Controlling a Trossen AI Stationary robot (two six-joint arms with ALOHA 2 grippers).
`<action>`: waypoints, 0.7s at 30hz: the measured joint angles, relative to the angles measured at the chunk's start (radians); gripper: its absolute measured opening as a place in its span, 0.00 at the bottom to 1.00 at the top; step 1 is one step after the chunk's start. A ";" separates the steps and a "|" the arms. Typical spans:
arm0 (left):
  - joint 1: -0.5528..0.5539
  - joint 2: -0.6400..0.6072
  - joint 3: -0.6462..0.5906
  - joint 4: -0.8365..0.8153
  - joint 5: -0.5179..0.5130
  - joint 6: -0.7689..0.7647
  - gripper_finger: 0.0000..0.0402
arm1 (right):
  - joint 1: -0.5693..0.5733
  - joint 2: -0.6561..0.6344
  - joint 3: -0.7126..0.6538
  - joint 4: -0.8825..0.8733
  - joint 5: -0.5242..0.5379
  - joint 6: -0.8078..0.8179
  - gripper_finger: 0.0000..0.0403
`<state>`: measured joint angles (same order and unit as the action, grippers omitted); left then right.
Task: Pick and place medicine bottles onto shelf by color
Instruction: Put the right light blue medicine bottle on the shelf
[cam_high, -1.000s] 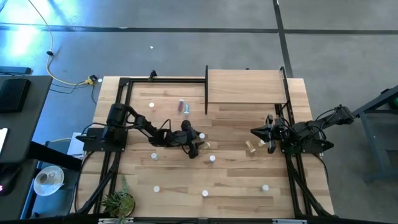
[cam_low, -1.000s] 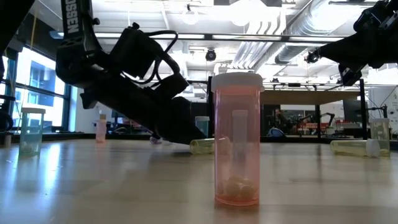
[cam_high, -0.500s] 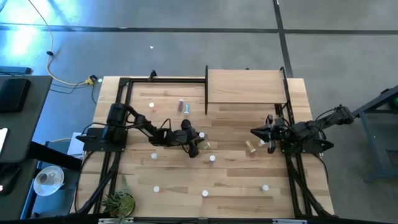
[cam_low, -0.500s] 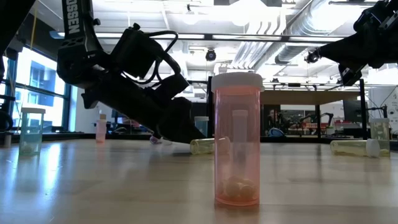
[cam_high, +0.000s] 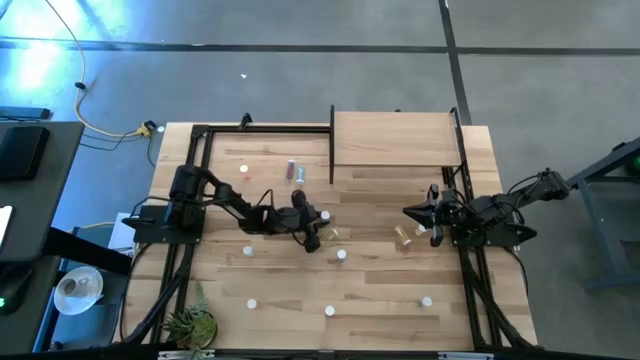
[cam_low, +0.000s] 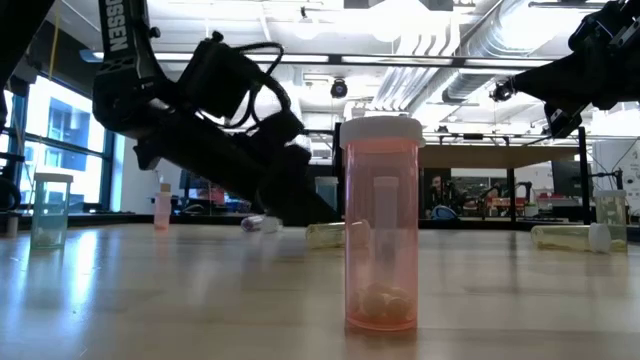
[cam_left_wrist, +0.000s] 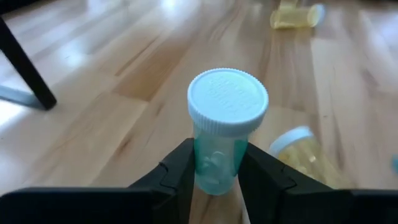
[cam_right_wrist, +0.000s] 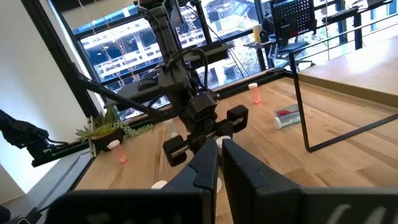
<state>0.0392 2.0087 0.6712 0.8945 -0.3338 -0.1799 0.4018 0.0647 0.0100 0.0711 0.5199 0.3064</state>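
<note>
One green-bodied medicine bottle with a white cap is pinched between the fingers of the left claw, near the middle of the table; the fingers are closed to the width of its body, just below the cap; the bottle is held roughly upright. A yellow bottle lies on its side just beside it; another yellow one lies farther off. The shelf stands at the far edge of the table, well apart from the held bottle. The right claw waits at the right side, its fingers drawn nearly together with nothing seen between them. Judged step: carriage of the green bottle to the shelf. To be done well, the bottle is best lifted straight up first, so the fallen yellow bottle is not knocked; the grip is best kept firm, low under the cap; the black upright is to be cleared; release only once the base is seated flat.
</note>
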 joint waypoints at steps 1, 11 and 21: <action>0.002 -0.010 0.000 0.001 0.009 0.000 0.24 | 0.000 0.000 0.000 0.000 0.000 0.000 0.03; 0.030 -0.186 0.000 -0.044 0.107 0.072 0.25 | 0.000 0.000 0.000 0.000 0.000 0.000 0.03; 0.134 -0.347 0.086 -0.308 0.211 0.148 0.25 | 0.000 0.000 0.000 0.000 0.000 0.000 0.03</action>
<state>0.1730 1.6619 0.7571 0.5869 -0.1230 -0.0319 0.4019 0.0650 0.0098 0.0711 0.5198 0.3065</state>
